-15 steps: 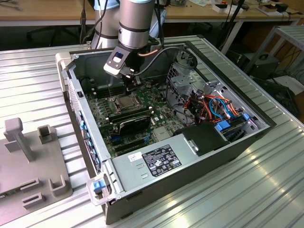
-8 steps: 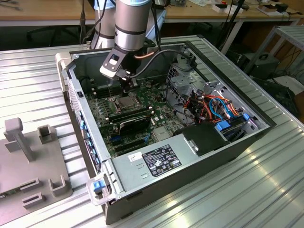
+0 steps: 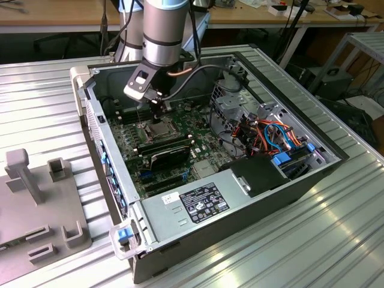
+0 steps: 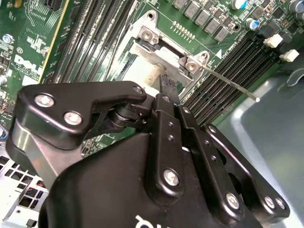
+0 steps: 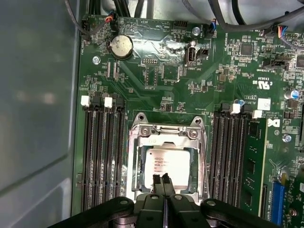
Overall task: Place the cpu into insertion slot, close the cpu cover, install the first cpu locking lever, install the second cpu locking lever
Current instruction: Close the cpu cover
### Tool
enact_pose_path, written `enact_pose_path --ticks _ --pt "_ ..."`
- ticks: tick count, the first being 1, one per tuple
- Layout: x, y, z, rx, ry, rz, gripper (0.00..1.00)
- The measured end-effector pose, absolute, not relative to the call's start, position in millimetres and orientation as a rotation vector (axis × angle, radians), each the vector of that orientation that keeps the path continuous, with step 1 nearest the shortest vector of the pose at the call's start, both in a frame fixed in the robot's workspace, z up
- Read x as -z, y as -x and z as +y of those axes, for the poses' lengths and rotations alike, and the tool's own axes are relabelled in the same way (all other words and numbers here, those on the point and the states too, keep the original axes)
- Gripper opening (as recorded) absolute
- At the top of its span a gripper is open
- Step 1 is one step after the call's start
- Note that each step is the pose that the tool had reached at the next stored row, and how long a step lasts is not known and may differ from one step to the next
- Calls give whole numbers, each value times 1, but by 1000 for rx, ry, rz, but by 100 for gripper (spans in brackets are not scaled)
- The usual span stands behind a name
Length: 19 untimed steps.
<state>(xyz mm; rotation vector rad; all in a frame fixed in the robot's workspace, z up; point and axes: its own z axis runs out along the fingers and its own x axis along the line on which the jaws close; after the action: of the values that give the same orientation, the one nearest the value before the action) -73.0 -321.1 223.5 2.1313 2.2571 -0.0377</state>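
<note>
Above the socketed cpu [image 5: 167, 164], the end effector [image 5: 160, 177] is pinched closed, empty; it looks light, stiff, fragile; hold by its edges.

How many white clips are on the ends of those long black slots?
4. In the first wrist view, two white clips sit on one side of the cpu, two more on the other. More may hide at the slots' far ends.

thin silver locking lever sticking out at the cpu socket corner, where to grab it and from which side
The thin silver metal locking lever is probably best gripped near its free tip, away from its hinged end. That stretch is a bare straight rod jutting out over the long black memory slots, so the gripper could come from above and close across its thin width.
</note>
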Motion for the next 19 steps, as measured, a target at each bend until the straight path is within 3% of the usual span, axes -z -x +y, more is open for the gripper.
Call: enact_pose_path --ticks 19 --pt "-211 85 -321 38 -2131 2257 11"
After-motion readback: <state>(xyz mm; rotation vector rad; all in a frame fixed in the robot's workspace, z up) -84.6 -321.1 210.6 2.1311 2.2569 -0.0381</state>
